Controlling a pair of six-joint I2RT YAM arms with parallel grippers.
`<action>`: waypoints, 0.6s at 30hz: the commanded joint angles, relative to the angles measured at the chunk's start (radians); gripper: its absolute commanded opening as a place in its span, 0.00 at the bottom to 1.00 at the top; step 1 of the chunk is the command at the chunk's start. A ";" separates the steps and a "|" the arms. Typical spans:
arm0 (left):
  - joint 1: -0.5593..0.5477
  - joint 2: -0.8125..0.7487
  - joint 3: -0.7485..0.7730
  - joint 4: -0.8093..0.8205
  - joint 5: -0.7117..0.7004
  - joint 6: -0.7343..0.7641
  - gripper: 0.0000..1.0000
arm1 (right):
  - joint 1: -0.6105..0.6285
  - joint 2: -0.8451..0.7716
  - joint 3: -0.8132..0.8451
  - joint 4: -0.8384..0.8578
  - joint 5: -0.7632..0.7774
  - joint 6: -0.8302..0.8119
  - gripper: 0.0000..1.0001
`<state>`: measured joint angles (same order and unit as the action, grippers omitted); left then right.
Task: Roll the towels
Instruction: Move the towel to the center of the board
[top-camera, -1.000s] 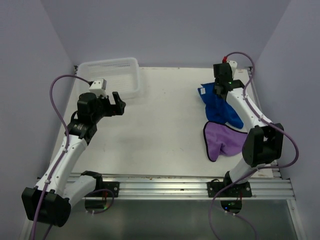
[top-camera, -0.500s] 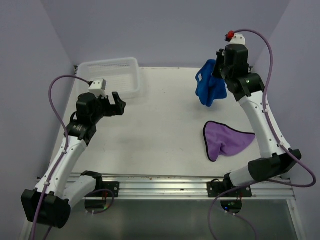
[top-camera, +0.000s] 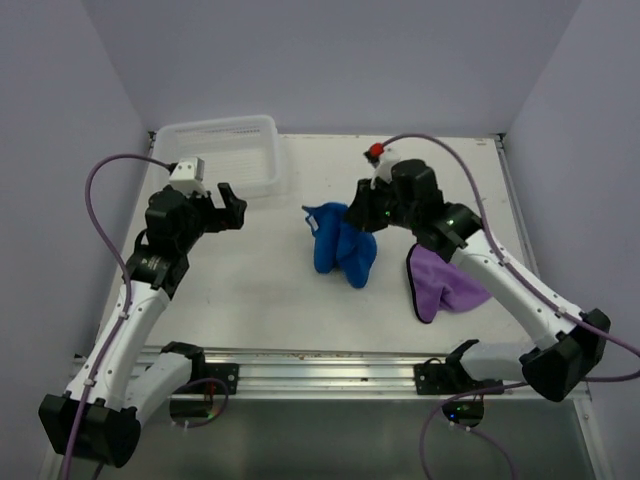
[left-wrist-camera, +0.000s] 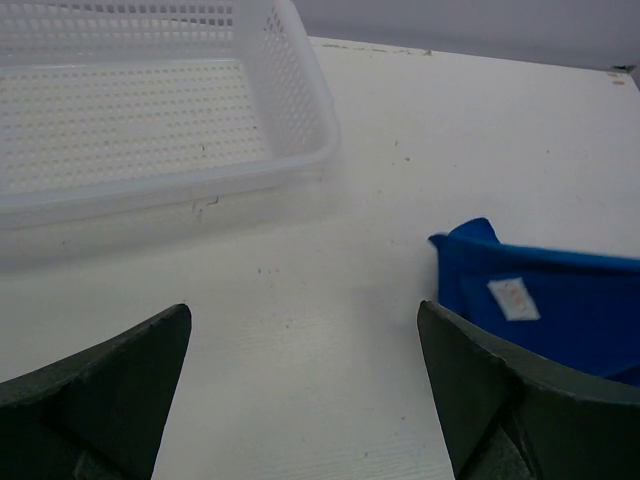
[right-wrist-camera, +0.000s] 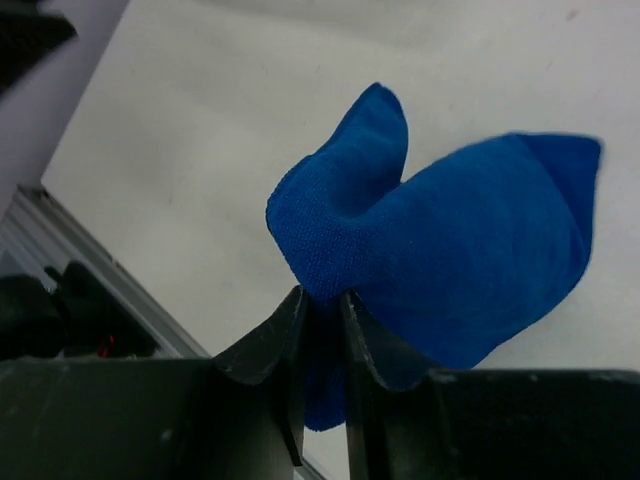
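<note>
My right gripper (right-wrist-camera: 322, 300) pinches the bunched blue towel (top-camera: 340, 250) over mid-table. I see my left gripper (top-camera: 232, 203) hovering spread wide near the basket (top-camera: 225, 150); the purple towel (top-camera: 445, 288) lies apart.

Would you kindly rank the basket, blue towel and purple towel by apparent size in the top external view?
Largest: white basket.
Then blue towel and purple towel, which look alike: the blue is bunched, the purple partly hidden, so both stay unranked.

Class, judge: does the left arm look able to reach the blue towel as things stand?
Probably yes. The left gripper is open and faces the blue towel across the table, with nothing between them, though the right gripper is shut on it.
</note>
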<state>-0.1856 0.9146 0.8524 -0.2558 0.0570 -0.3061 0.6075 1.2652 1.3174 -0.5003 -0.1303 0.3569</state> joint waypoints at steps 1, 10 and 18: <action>0.005 -0.033 -0.007 0.035 -0.045 -0.013 1.00 | 0.090 0.043 -0.151 0.131 -0.161 0.063 0.26; 0.003 0.003 -0.009 0.043 0.029 -0.021 0.99 | 0.103 -0.090 -0.176 0.002 0.160 0.069 0.60; -0.028 0.050 -0.013 0.033 0.060 -0.044 0.99 | 0.078 -0.164 -0.280 -0.342 0.681 0.241 0.53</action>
<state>-0.1932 0.9508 0.8524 -0.2516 0.0872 -0.3260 0.7071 1.1118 1.1030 -0.6640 0.3065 0.5083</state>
